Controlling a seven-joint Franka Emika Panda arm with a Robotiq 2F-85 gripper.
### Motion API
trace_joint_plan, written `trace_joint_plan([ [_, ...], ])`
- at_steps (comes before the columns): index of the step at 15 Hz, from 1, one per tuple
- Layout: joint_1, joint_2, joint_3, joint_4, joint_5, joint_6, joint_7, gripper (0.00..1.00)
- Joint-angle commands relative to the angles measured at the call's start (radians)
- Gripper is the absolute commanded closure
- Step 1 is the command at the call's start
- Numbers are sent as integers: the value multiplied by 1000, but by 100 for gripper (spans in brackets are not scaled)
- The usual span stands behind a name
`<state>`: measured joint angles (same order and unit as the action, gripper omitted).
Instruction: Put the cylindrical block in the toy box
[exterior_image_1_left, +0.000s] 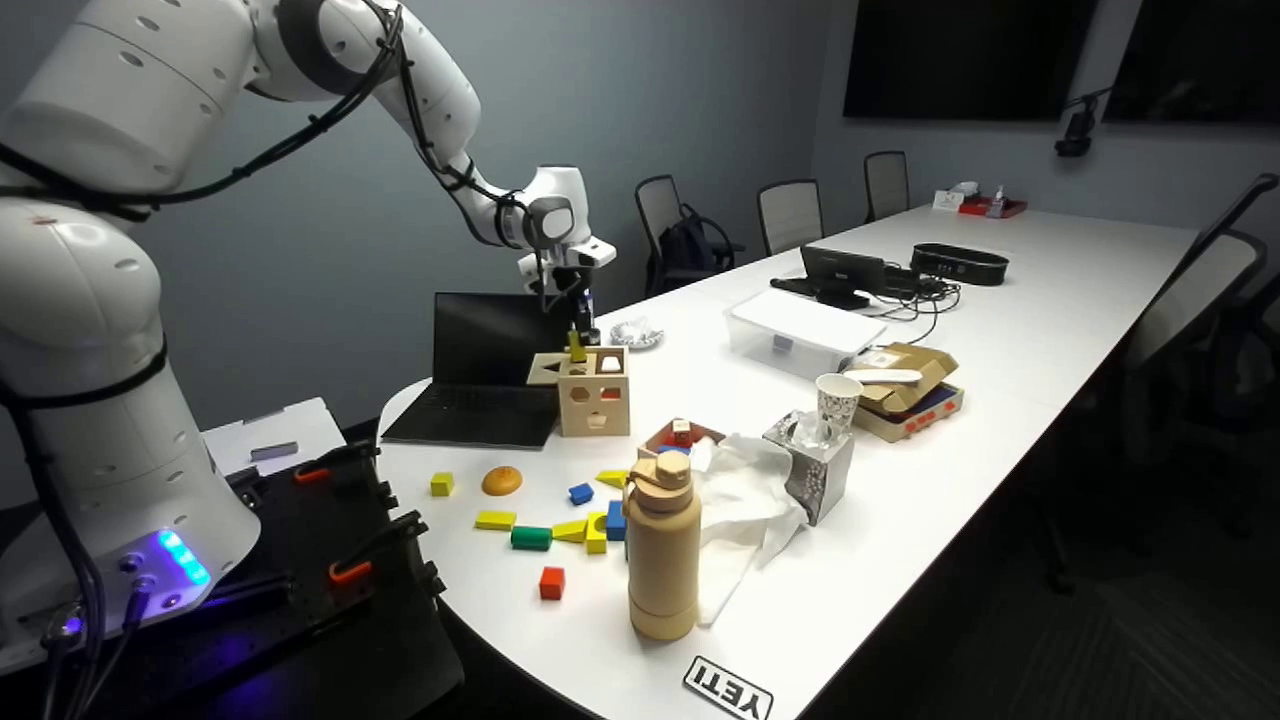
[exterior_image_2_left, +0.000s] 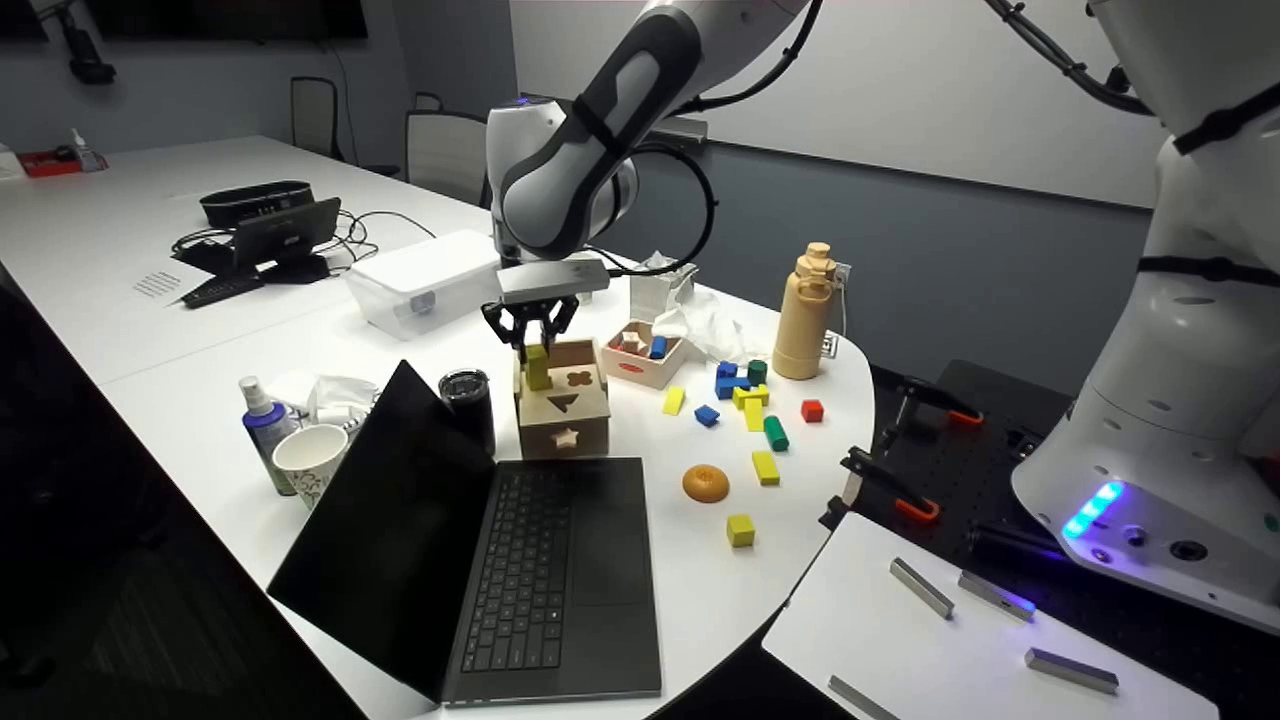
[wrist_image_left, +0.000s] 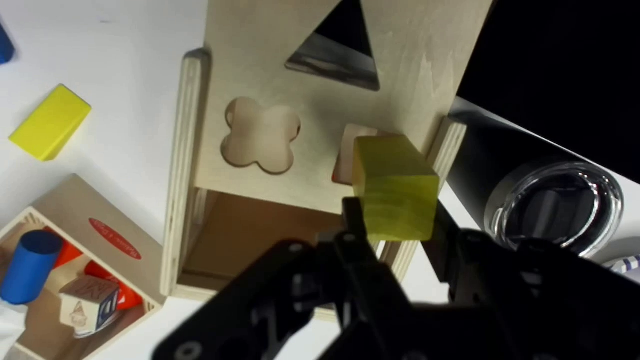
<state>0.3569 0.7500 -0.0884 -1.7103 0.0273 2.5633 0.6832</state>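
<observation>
Your black gripper (wrist_image_left: 397, 219) is clamping a yellow rectangular block (wrist_image_left: 395, 192) over the pale wooden toy box's (exterior_image_2_left: 535, 441) far side.

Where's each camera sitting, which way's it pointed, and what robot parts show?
In an exterior view: high on the bottle's side, looking along the table at the toy box; base and arm from left.
In an exterior view: high on the laptop's side, looking toward the bottle; base at right, arm from top.
In the wrist view: on the arm's end, looking down on the toy box; pincer at bottom, gripping a yellow block.
Both exterior views share toy box, laptop, bottle, base and arm, from roughly opposite sides.
</observation>
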Motion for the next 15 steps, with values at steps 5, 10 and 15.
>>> trace_joint_plan([
  [5,27,-79,-20,-123,-17,-3,152,92],
  [10,22,-71,-23,-125,-37,1,197,28],
  [15,21,-69,-22,-127,-44,1,205,0],
])
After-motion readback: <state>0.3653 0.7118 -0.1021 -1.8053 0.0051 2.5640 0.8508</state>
